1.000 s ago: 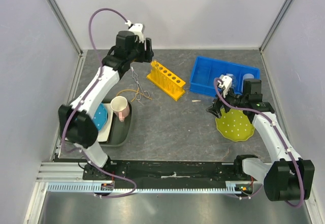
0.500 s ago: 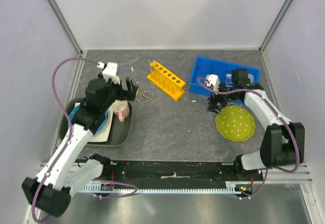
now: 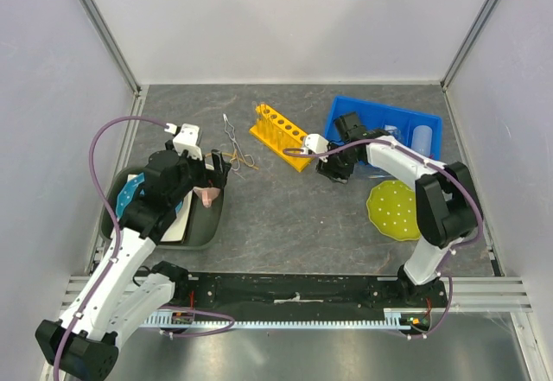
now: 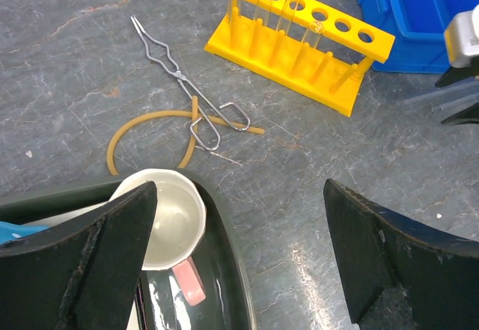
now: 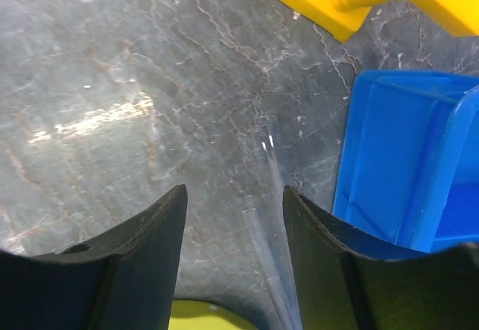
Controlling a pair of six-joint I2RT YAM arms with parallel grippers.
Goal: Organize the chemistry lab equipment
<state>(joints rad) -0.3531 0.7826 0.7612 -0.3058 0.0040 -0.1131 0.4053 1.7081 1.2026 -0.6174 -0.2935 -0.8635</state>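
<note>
Chemistry lab equipment lies scattered over the grey table [image 3: 285,217]. From overhead, the yellow holed rack [image 3: 281,136] sits at 12 o'clock of the table's middle, the metal tongs [image 3: 232,139] at 10 o'clock and the blue bin [image 3: 384,130] at 2 o'clock. The left gripper [image 4: 239,191] hangs with jaws wide apart, holding nothing, over the cream mug [image 4: 168,214] in the dark tray [image 4: 224,285]. Its wrist view shows the tongs' ring handles crossing the tan rubber loop [image 4: 150,117], and thin clear rods [image 4: 287,4] upright in the rack. The right gripper [image 5: 233,195] is parted too, low between rack and bin. Its wrist camera reveals a clear rod [image 5: 262,218] lying flat on the table between its fingers, nearer the 3 o'clock one.
</note>
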